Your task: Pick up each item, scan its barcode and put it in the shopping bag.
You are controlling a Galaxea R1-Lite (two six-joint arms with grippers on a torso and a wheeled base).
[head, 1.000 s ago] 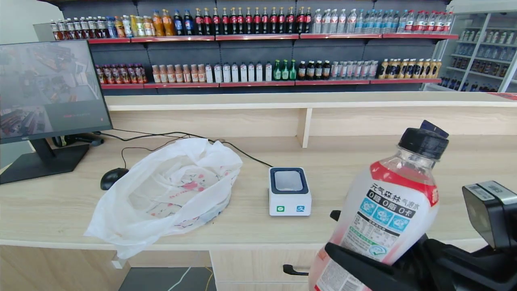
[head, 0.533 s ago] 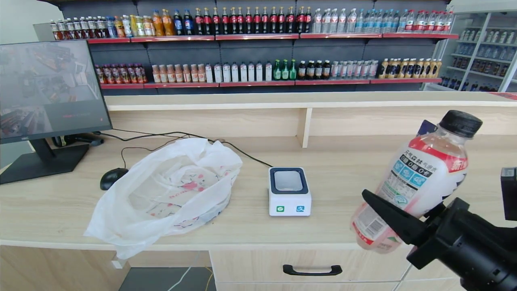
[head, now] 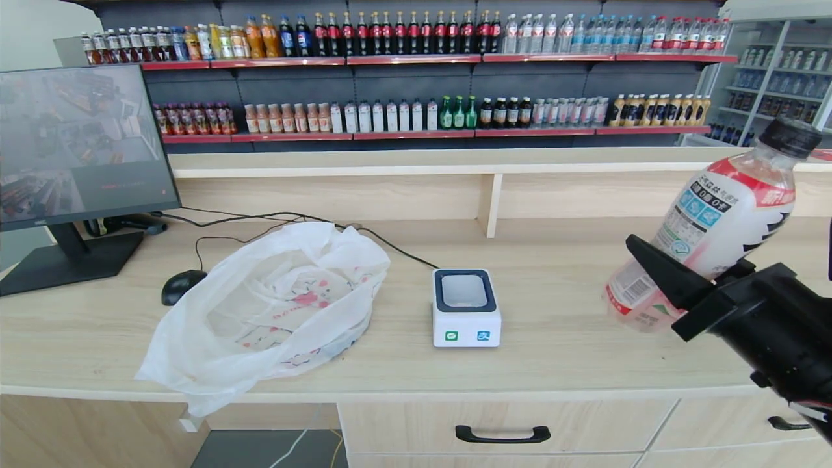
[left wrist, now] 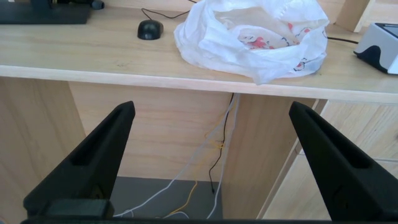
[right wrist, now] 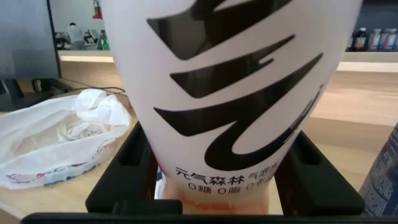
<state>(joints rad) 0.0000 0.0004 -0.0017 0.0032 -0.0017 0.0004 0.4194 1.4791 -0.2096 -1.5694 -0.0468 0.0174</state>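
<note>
My right gripper (head: 699, 286) is shut on a drink bottle (head: 712, 224) with a white-and-red label and a black cap, held tilted above the right end of the counter (head: 552, 364). Its barcode faces the head camera. In the right wrist view the bottle (right wrist: 230, 93) stands between the black fingers (right wrist: 124, 174). The white barcode scanner (head: 466, 308) sits mid-counter, left of the bottle. A white plastic shopping bag (head: 273, 305) lies open further left. My left gripper (left wrist: 211, 162) hangs open below the counter's front edge, with the bag (left wrist: 255, 34) above it.
A monitor (head: 78, 149) stands at the far left with a black mouse (head: 182, 286) and cables beside it. A raised ledge (head: 494, 162) runs along the counter's back, with drink shelves behind. Drawers with black handles (head: 502, 434) are under the counter.
My right gripper has carried the bottle up and to the right, away from the camera, and the bottle now tilts further right.
</note>
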